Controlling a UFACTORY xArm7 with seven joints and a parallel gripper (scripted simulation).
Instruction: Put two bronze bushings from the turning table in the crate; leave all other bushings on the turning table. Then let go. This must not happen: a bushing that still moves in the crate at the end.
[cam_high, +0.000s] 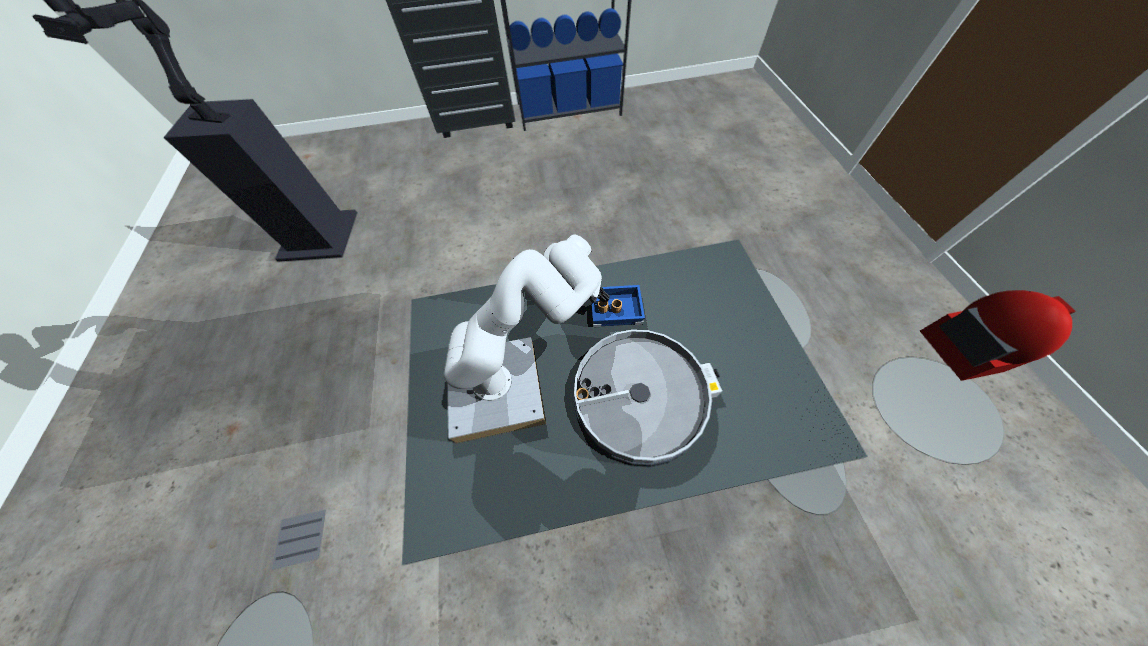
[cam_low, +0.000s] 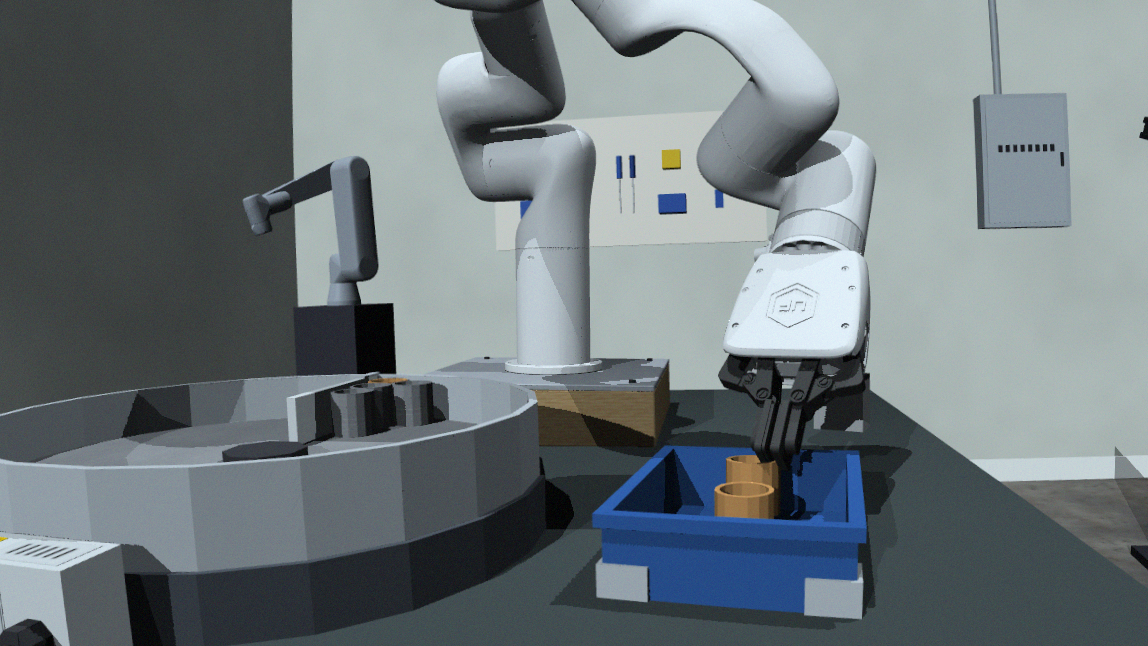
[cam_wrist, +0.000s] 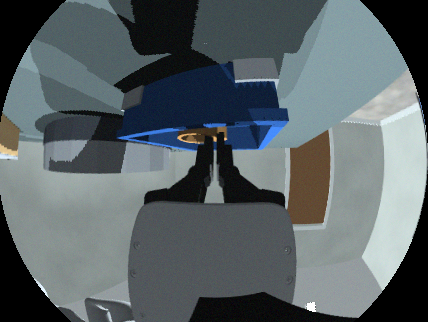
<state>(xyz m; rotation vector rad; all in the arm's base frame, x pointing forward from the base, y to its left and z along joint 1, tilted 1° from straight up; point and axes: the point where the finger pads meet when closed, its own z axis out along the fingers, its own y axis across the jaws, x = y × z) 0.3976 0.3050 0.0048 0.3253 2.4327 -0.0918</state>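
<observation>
My gripper (cam_high: 603, 297) (cam_low: 775, 461) (cam_wrist: 215, 142) is shut on the wall of a bronze bushing (cam_low: 738, 470) (cam_wrist: 183, 140), upright inside the blue crate (cam_high: 641, 305) (cam_low: 722, 526) (cam_wrist: 200, 100). Whether its base touches the crate floor is hidden. A second bronze bushing (cam_high: 617, 306) (cam_low: 744, 507) (cam_wrist: 223, 131) stands upright in the crate close beside it. On the turning table (cam_high: 674, 401) (cam_low: 361, 498) (cam_wrist: 145, 157), a bronze bushing (cam_high: 579, 392) (cam_low: 389, 380) stands by the rim with several dark grey bushings (cam_high: 606, 389) (cam_low: 349, 413), against the divider.
The crate's walls stand close around my fingertips. The turning table's raised rim is beside the crate. The white divider (cam_high: 606, 396) (cam_low: 301, 415) crosses part of the disc. A control box (cam_high: 711, 380) (cam_low: 48, 586) is on the table's outer side.
</observation>
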